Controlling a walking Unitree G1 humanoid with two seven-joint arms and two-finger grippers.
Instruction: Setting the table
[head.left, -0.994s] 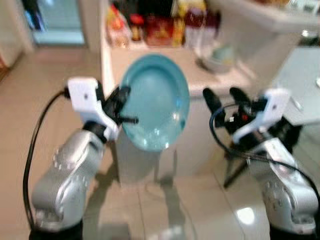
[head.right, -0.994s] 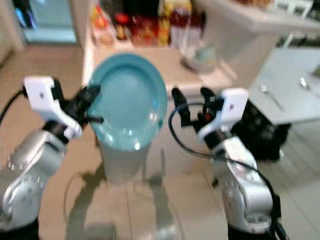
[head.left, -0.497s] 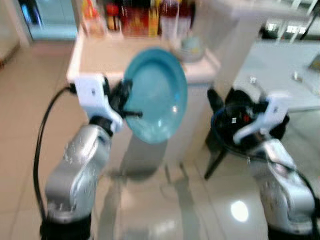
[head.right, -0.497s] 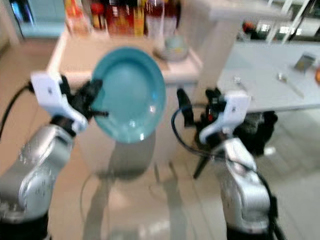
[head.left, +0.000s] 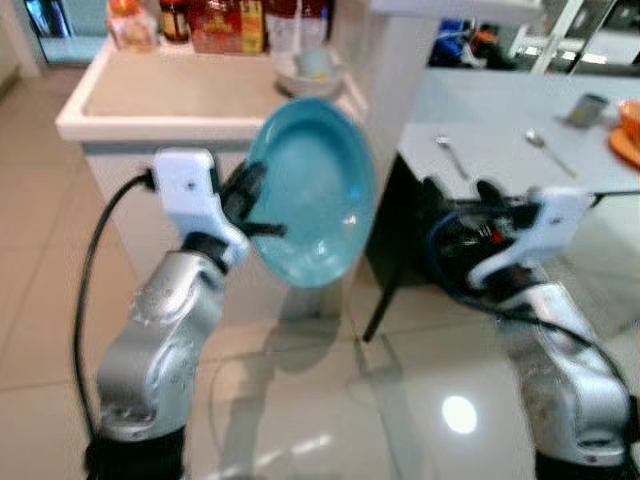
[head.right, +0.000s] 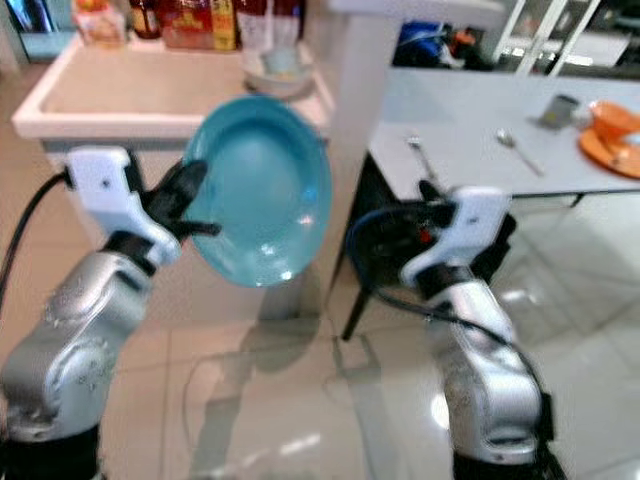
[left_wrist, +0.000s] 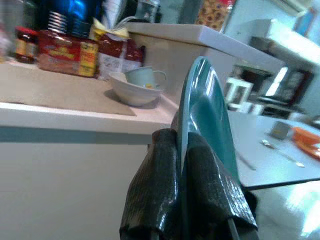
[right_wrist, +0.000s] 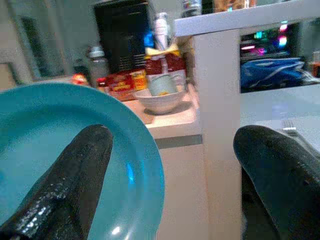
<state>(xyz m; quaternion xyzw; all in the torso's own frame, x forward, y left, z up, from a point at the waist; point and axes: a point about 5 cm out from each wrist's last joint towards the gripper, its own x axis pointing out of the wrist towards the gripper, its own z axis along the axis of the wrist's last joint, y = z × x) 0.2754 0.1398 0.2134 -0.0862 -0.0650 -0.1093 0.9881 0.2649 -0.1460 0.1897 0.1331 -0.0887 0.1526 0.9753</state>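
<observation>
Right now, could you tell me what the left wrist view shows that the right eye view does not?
The left wrist view shows the left tool edge-on, its fingers pinching the teal plate rim from both sides. The right eye view adds the open right tool; both show an orange plate and spoon on the grey table. Both show the plate, counter and white bowl.

Counter left, table right behind plate.

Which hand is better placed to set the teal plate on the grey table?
The left hand, probably: it is shut on the rim of the round teal plate, held tilted on edge. The right hand is open and empty, though nearer the grey dining table.
</observation>
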